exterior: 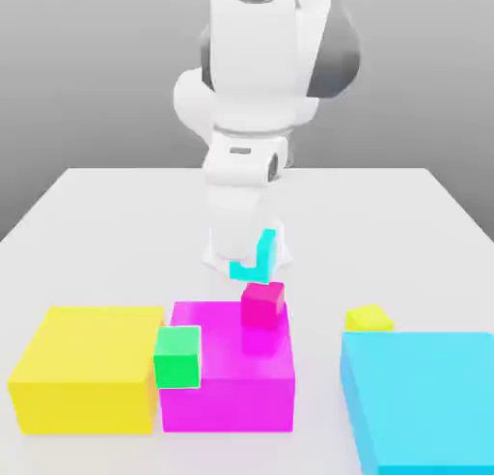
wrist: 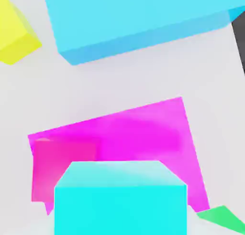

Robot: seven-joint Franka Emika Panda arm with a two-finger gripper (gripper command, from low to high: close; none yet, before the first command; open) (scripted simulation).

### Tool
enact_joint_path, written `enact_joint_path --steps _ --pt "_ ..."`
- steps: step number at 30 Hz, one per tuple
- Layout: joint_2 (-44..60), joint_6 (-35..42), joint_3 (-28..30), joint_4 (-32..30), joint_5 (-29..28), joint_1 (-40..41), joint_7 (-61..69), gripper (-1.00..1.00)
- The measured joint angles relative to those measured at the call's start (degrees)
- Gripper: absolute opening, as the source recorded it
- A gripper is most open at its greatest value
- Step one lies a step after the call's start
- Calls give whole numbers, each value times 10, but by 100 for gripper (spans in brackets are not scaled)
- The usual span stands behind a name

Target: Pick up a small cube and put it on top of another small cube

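The pincer (exterior: 254, 257) is gripping the small cyan cube (exterior: 263, 265) and, in the exterior view's clock face, the small crimson cube (exterior: 261, 306) is lying near it at about six o'clock, seemingly resting on the magenta block (exterior: 227, 403). The coming move is probably calling for careful alignment, then lowering. The pale counter (exterior: 333, 232) is stretching toward a grey backdrop (exterior: 106, 77) at twelve.
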State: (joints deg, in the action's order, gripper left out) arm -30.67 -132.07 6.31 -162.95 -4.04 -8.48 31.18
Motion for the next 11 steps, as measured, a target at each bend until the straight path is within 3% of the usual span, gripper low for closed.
enact_joint_path --steps 3,7,8,11 --pt "-25 -10 1 -34 -6 -10 27 -100" --pt "35 -97 3 -61 -8 -11 33 -100" --pt "52 -121 4 -68 -8 -11 34 100" --pt "52 -121 4 -68 -8 -11 34 100"
